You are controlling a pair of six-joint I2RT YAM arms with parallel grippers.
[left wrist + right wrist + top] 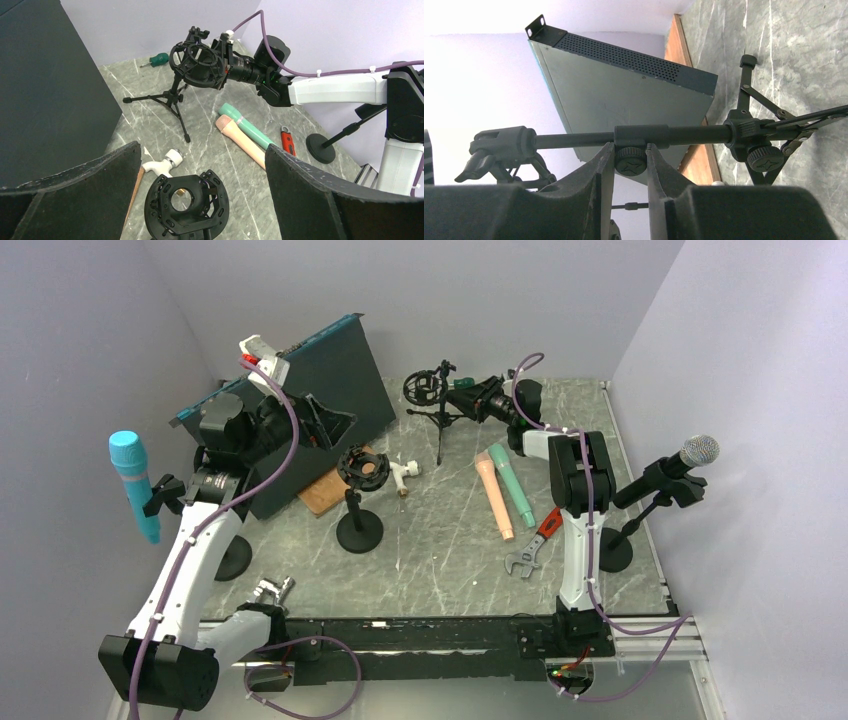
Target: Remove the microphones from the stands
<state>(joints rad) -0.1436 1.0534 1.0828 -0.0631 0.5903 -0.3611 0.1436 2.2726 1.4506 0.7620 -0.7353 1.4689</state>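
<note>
While the grey marbled worktop (440,570) carries everything, the biggest item on it is a dark rack case (335,375) standing on edge at the back left. The left end effector (202,150) hangs beside that case with its fingers spread wide, gripping nothing, close above a shock-mount stand (186,202). At the back, the right end effector (630,150) is narrowed onto the tripod stand (574,140), its fingers flanking a small knob (630,162) on the pole and seemingly pressing it. The blue microphone (132,480) sits upright, clipped in a stand at the left edge. The silver-headed microphone (685,460) sits tilted in a stand at the right edge. A pink microphone (495,498) and a green microphone (511,483) lie side by side, near a red-handled wrench (535,543).
</note>
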